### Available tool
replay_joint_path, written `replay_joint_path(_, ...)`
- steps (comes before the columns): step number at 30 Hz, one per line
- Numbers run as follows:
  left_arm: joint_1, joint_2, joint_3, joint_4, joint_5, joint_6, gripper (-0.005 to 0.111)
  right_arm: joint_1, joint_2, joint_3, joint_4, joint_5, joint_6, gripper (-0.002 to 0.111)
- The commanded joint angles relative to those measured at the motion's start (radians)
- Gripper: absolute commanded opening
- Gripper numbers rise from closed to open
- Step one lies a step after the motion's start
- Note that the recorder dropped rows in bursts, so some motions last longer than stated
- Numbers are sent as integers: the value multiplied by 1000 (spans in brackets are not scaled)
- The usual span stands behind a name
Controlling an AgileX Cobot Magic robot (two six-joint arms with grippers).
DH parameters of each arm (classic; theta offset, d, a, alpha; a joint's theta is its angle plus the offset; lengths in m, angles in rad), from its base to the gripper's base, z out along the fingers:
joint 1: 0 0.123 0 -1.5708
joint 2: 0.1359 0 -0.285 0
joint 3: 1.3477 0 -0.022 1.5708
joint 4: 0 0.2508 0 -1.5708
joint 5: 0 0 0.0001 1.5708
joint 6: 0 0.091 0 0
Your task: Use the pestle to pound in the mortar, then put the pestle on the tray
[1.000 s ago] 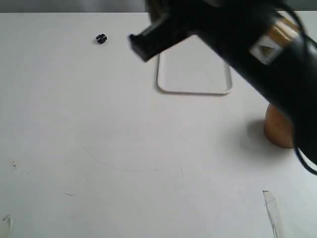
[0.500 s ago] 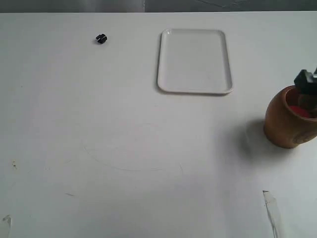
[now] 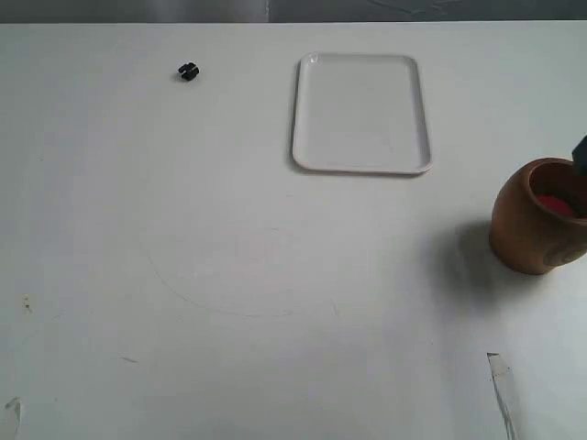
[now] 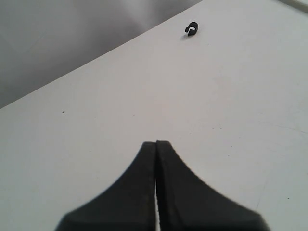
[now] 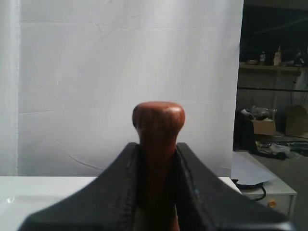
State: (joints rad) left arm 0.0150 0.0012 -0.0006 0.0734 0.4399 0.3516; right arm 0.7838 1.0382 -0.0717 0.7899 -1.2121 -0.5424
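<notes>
The light-brown wooden mortar (image 3: 536, 218) stands at the right edge of the exterior view, its red inside showing. The white tray (image 3: 360, 112) lies at the back middle with nothing on it. My right gripper (image 5: 158, 147) is shut on the reddish-brown pestle (image 5: 158, 120), whose rounded end sticks out beyond the fingers. In the exterior view only a dark sliver of that gripper (image 3: 581, 151) shows at the right edge above the mortar. My left gripper (image 4: 156, 144) is shut with nothing in it, over bare table, out of the exterior view.
A tiny black object (image 3: 187, 71) lies at the back left of the white table (image 3: 229, 257), also in the left wrist view as a small black clip (image 4: 192, 29). A strip of clear tape (image 3: 503, 385) sits near the front right.
The right arm swept from over the tray to the right, to the mortar, and is now almost out of the exterior view. Tray and mortar are fully uncovered.
</notes>
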Motion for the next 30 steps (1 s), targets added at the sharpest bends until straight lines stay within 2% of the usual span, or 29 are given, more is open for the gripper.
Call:
replay_joint_path(1,-8,-1,1,-7,-3,-8,0,-84,131,-12,-66,-9,56,0)
replay_joint_path(4,-8,-1,1,-7,-3,-8,0,-176,238,-21,-243,-9,191,0)
replay_joint_path(9,-8,-1,1,-7,-3,-8,0,-279,369,-95,-291,-9,247,0)
replay_joint_path(11,-8,-1,1,-7,-3,-8,0,-286,408,-93,-352,-9,323,0)
replay_joint_path(16,-8,-1,1,-7,-3,-8,0,-284,524,-53,-338,-9,458,0)
replay_joint_path(20,-8,-1,1,-7,-3,-8,0,-284,584,-42,-340,-9,442,0)
replay_joint_path(25,-8,-1,1,-7,-3,-8,0,-284,478,-65,-378,-9,323,0)
replay_joint_path(30,-8,-1,1,-7,-3,-8,0,-284,224,-65,-389,-9,258,0)
